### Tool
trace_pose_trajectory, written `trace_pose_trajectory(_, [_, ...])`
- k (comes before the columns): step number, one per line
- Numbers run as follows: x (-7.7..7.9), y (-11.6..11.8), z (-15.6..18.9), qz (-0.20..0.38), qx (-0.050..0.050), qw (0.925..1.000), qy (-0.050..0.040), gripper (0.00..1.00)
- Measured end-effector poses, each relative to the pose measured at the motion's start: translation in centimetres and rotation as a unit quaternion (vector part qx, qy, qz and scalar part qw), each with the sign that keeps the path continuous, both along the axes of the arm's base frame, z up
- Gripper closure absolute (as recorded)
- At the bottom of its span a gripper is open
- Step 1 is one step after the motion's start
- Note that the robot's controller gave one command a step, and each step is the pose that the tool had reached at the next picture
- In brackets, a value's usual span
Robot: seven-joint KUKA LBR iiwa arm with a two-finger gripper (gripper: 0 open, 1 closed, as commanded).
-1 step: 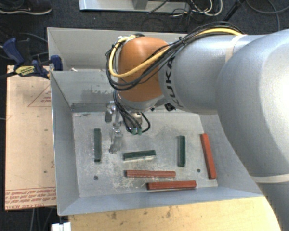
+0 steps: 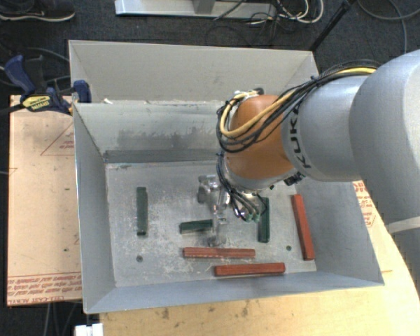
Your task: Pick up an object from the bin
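Camera view puts your gripper (image 2: 215, 235) low at centre frame, between the short dark green bar (image 2: 195, 226) and the upper brown stick (image 2: 218, 253); whether it is spread or pinched you cannot tell. Centre over one piece before closing, lest you nudge both.

The robot's wrist (image 2: 257, 152) partly hides a dark green bar (image 2: 264, 231).
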State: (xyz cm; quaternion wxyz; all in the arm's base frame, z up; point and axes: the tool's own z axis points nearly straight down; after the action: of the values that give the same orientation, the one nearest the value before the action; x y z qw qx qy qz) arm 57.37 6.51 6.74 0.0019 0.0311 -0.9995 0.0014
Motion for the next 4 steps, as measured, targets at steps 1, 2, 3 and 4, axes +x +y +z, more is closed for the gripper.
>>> trace_pose_trajectory(1, [-0.8,1.7,3.4,-0.015,0.003,0.9999,-0.0035,0.00])
trace_pose_trajectory(2, [-2.5,1.4,3.2,-0.068,0.002,0.9977,-0.0018,0.00])
trace_pose_trajectory(3, [-4.0,1.6,0.3,-0.118,0.002,0.9930,-0.0021,0.00])
trace_pose_trajectory(4, [-3.9,1.6,0.4,-0.118,0.002,0.9930,-0.0027,0.00])
